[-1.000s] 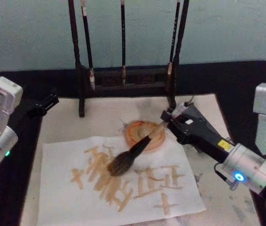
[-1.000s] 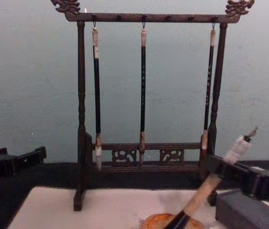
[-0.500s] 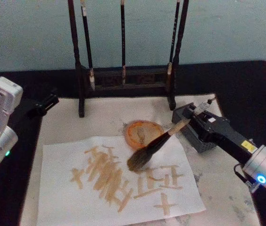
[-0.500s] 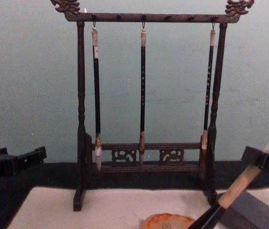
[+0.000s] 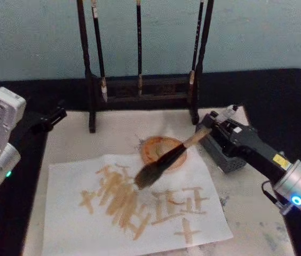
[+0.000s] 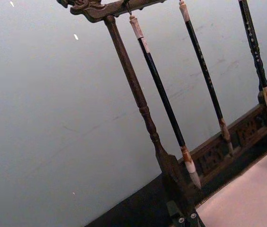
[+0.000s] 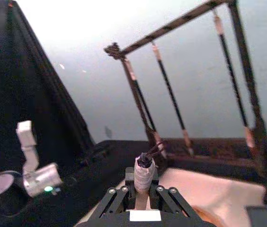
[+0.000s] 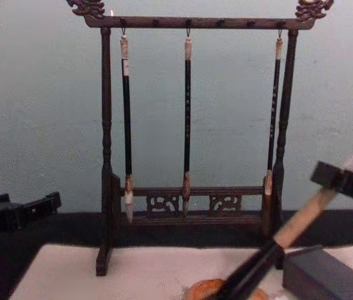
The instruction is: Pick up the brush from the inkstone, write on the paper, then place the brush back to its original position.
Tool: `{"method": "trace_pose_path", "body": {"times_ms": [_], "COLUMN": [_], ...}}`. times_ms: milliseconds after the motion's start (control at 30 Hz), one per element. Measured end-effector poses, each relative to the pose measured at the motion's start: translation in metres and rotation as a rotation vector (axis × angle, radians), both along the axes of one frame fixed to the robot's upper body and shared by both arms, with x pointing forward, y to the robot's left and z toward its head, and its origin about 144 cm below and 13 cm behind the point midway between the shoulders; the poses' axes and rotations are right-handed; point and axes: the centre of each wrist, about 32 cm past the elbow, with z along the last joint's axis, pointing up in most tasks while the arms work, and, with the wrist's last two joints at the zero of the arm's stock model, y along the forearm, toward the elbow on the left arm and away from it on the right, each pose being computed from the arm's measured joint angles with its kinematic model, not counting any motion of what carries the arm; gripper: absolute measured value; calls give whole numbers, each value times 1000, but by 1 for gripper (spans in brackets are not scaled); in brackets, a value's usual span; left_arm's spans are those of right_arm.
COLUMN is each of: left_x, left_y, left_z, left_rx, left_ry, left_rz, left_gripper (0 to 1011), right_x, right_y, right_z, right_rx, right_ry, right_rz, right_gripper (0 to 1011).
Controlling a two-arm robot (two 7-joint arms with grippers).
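**Holding the brush aslant over the paper**

Paper (image 5: 65,229): flat, closest to the robot, lying left of the right gripper (image 5: 210,130) and nearer than it. Tan strokes cover its middle.

Brush (image 5: 174,154): the bristle head is down at the paper's far edge, low and left of the gripper. Cannot tell whether it touches the sheet. The shaft slopes up and rightward over a round orange dish (image 5: 155,148), which sits between bristles and gripper.

Right gripper: clamped on the pale handle near its upper end, with the wrapped tip poking out past the fingers. A dark grey block (image 5: 224,157) sits just below it.

Left gripper (image 5: 53,116): parked far to the left, well apart from the brush.

Beyond both: a wooden rack (image 8: 106,156) hung with three thin brushes.
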Motion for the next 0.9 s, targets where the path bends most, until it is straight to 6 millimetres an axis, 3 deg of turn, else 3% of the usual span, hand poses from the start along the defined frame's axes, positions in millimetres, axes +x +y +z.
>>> {"method": "trace_pose_path", "body": {"times_ms": [367,900], "left_x": [0,0], "left_y": [0,0], "left_z": [0,0], "left_rx": [0,0], "left_ry": [0,0], "left_rz": [0,0], "left_gripper": [1002,1002], "right_x": [2,4], "right_y": [25,41], "right_z": [2,-26], "right_rx": [32,21], "right_ry": [-15,86], "right_rz": [97,148], "right_gripper": [164,164]}}
